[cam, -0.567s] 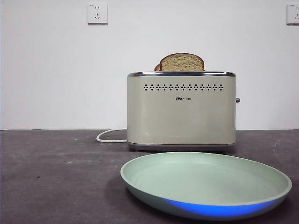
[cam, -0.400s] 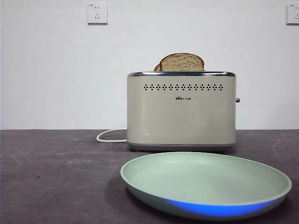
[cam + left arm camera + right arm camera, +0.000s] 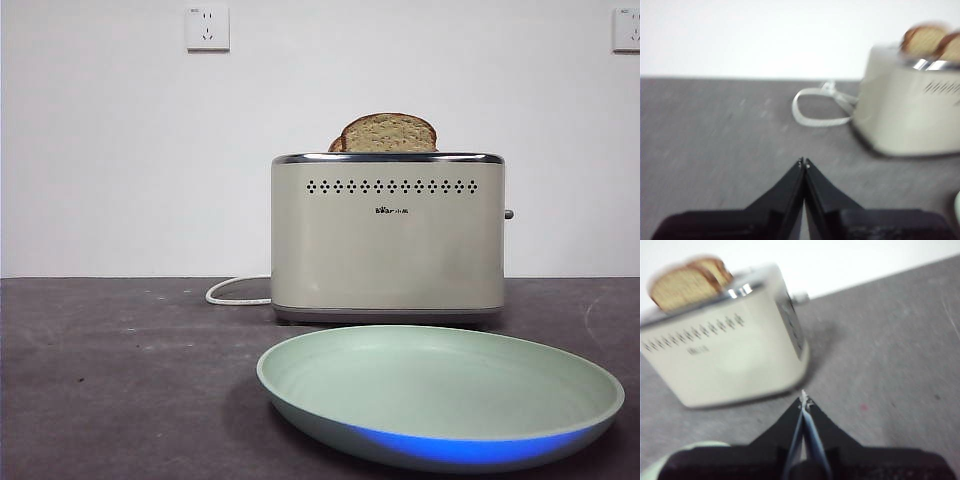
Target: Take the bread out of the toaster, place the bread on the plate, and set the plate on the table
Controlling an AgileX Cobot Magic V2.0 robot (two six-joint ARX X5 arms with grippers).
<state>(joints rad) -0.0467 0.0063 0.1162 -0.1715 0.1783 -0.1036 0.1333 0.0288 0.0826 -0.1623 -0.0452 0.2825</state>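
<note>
Desk [image 3: 120,380] is dark grey-brown and carries everything; a white wall with sockets stands behind it. Toaster [image 3: 388,238] stands toward the far edge, upright, long side facing the front camera, with its white cord [image 3: 235,292] trailing off one end. Plate [image 3: 440,395] lies near the front edge, just in front of the toaster, apart from it and empty; a blue glow shows on its near rim. Bread [image 3: 389,133] is in the toaster, standing on edge in a slot with its domed top above the chrome rim, flat face along the toaster's long side; a second slice [image 3: 337,145] peeks out just behind it, mostly hidden. So container check: toaster holds two slices, plate holds nothing. Left gripper [image 3: 803,162] has its jaws pressed together, empty, high over bare desk on the cord end of the toaster; the bread is up and off to the side of it, well apart. Right gripper [image 3: 803,399] also has its jaws together, empty, toward the toaster's other end, high up and well short of it. The right looks the nearer arm to the bread, though both wrist views are blurred. No step done yet; whichever arm goes must rise above the slot, spread its jaws across the slice's thin dimension and come down on the top.
</note>
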